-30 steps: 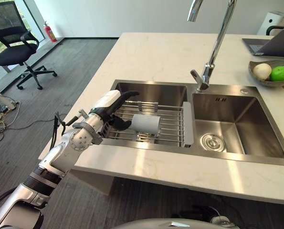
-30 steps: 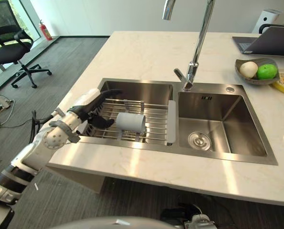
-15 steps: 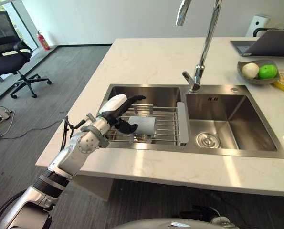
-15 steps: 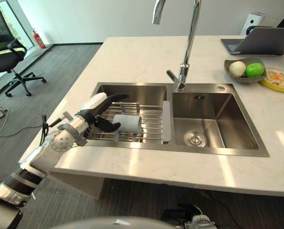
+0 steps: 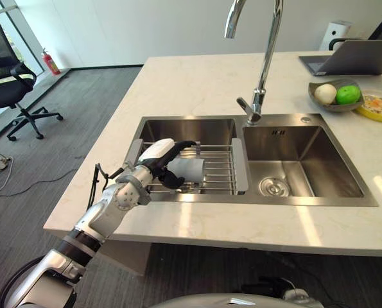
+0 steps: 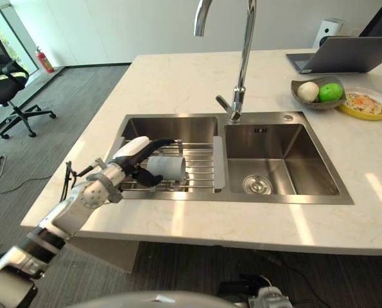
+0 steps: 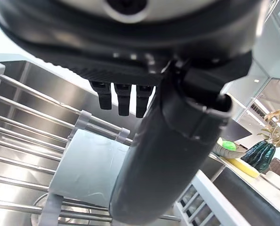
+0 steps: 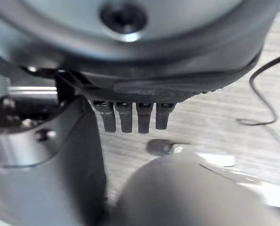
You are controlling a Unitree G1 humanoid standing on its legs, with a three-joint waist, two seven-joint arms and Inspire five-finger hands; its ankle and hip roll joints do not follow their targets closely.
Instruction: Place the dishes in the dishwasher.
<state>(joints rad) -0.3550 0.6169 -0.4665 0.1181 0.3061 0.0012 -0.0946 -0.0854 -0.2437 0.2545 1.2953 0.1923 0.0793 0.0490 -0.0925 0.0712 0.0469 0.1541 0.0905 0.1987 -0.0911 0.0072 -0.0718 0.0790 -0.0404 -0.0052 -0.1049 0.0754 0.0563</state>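
One grey cup [image 5: 189, 170] lay on its side on the wire rack [image 5: 217, 168] across the sink's [image 5: 197, 126] left basin, long axis along the front edge, between the left hand's [image 5: 157, 156] spread fingers and thumb, ungripped.

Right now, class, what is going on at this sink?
The robot's left hand reaches over the wire rack that sits across the left basin of the steel sink. A pale grey cup lies on its side on the rack. The hand's fingers are straight above the cup and its thumb is beside it, so the cup is not yet grasped. The right hand hangs low, over the floor, idle. A tall tap stands behind the sink.
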